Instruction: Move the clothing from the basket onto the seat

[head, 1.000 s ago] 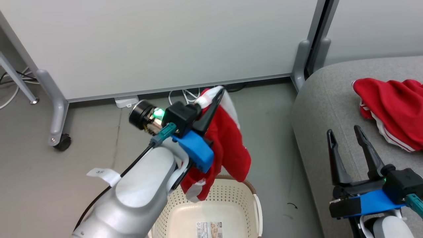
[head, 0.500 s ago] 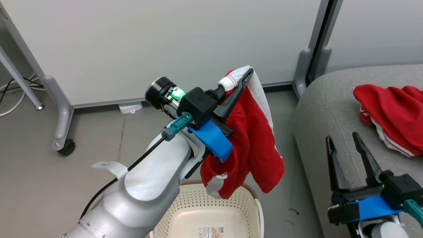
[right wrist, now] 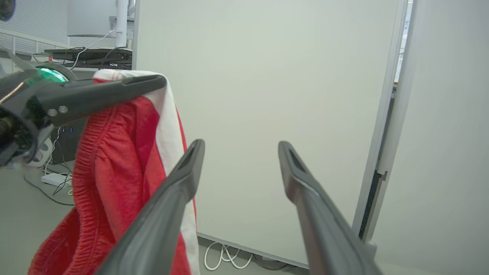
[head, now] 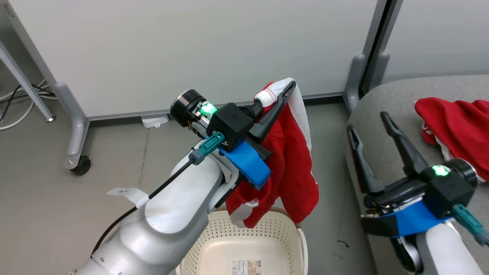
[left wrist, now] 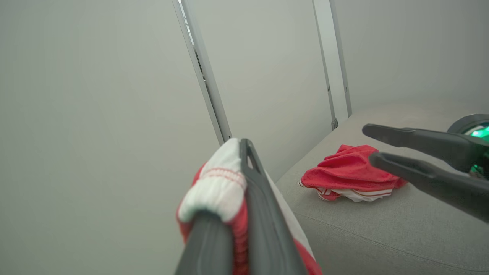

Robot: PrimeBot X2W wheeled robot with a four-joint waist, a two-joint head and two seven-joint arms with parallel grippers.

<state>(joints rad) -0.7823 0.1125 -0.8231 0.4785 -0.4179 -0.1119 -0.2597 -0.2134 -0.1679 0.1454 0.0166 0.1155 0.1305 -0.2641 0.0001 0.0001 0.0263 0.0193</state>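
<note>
Clothing: held garment (head: 292, 168) hangs above the basket (head: 208, 238) | left gripper (head: 286, 91): jaws clamped on its white cuff | second garment (head: 456, 128) lies on the seat (head: 382, 95) | right gripper (head: 366, 122): fingers spread wide, empty, at the seat edge.

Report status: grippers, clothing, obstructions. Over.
Left gripper shut on red garment, hanging above basket. Right gripper open, empty, at seat edge. Second garment already on seat. No obstruction seen.
</note>
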